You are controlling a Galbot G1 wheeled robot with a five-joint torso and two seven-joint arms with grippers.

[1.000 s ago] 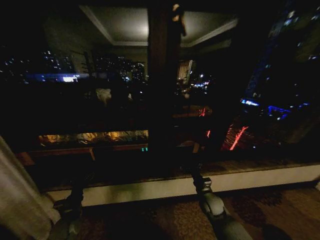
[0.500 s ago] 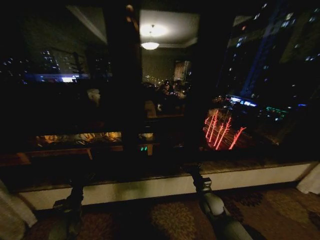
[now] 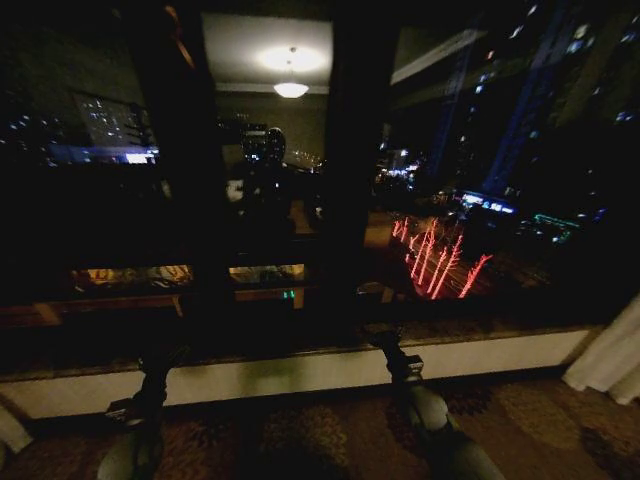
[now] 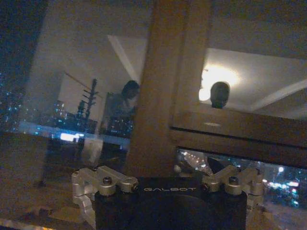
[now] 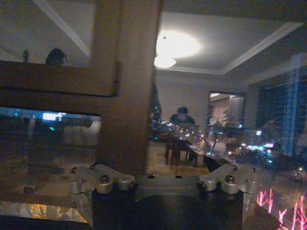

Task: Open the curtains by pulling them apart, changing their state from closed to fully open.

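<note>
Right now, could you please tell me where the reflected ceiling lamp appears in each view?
Head view: ceiling lamp, top centre.
Left wrist view: ceiling lamp, right of the wooden post.
Right wrist view: upper centre, right of a post.
Shared landmark: the reflected white ceiling.

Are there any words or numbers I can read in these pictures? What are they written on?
"GALBOT": pale letters on the black body of the left pincer, seen in the left wrist view.
Small green glowing digits on a dark device reflected in the big dark window glass: too small to read.
Bright bluish-white lit sign out in the night city: too blurred to read.
Black body of the right pincer: no lettering readable.
</note>
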